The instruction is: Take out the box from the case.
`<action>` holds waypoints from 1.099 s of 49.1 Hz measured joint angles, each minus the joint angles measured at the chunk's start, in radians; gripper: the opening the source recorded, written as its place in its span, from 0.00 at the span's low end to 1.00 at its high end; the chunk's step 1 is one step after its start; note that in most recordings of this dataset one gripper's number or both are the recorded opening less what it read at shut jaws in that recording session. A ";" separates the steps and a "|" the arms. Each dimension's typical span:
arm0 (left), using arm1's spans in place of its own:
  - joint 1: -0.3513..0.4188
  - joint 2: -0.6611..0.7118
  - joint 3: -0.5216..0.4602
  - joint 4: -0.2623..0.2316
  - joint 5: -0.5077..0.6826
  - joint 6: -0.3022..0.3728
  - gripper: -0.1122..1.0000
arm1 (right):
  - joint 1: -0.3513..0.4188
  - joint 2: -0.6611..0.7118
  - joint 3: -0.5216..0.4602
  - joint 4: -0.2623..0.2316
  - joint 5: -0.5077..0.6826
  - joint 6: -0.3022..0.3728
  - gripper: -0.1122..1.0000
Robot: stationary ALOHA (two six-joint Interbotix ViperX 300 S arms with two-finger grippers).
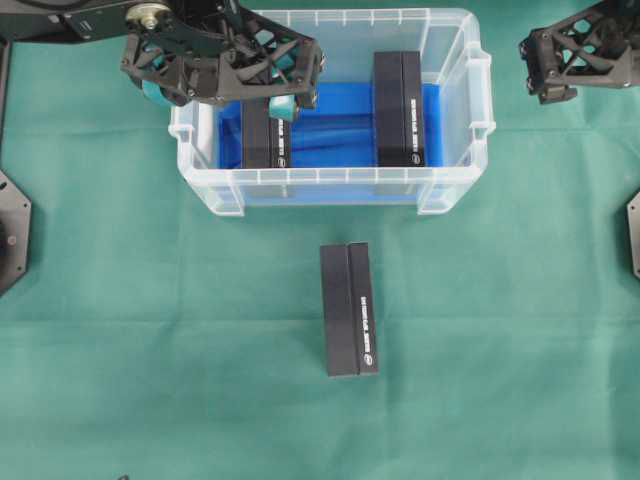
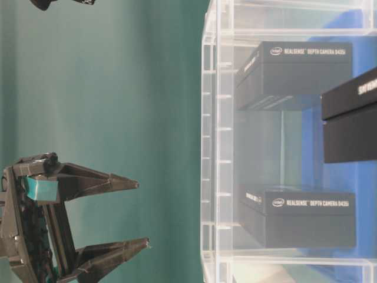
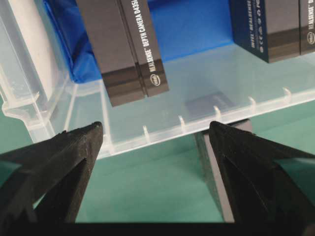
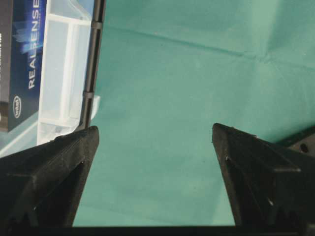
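- While the case (image 1: 455, 185) lay with its long axis left to right in the overhead view, two dark boxes (image 1: 398, 108) inside it and a third box (image 1: 349, 308) outside pointed front to back.
- Green cloth (image 1: 150, 350) covered the table.
- Labels read "RealSense Depth Camera D435".
- Left gripper (image 1: 283, 108) hovered over the case, spread wide, empty; right gripper (image 4: 155, 147) gaped empty too.

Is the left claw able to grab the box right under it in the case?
Probably yes. The left claw hangs open above the left box inside the case, which has no lid, and nothing sits between them.
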 measured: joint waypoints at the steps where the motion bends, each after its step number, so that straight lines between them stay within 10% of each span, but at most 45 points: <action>1: 0.000 0.000 0.000 0.000 0.000 0.000 0.93 | -0.002 0.000 -0.002 0.000 0.000 0.000 0.92; 54: 0.000 0.017 0.003 0.003 -0.002 -0.002 0.93 | 0.002 0.000 0.002 0.000 0.000 0.000 0.92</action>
